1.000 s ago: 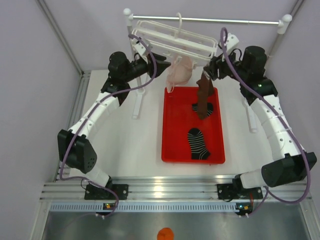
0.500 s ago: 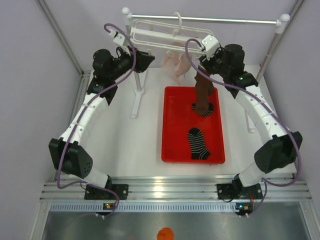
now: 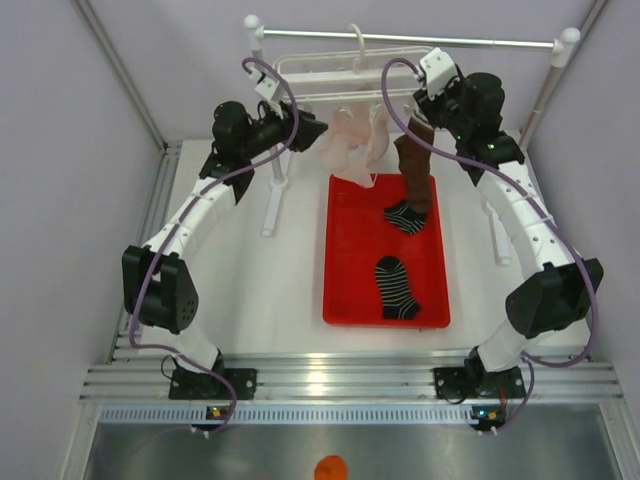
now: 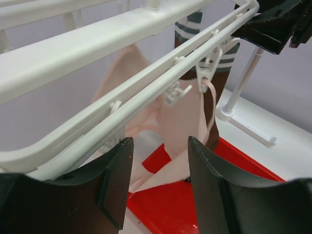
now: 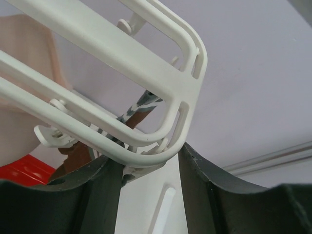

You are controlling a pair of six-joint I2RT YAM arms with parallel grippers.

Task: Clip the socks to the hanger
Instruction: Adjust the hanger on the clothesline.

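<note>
The hanger [image 4: 97, 46] ran just above the spread left gripper [image 4: 160, 146]; its corner sat between the jaws of the right gripper [image 5: 146, 161], pinch unclear.

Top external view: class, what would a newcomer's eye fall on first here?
The bright red tray at the middle of the table stands out most, with two black striped socks lying in it. Above its far end, a brown sock and a pale pink cloth hang below the white hanger.
</note>
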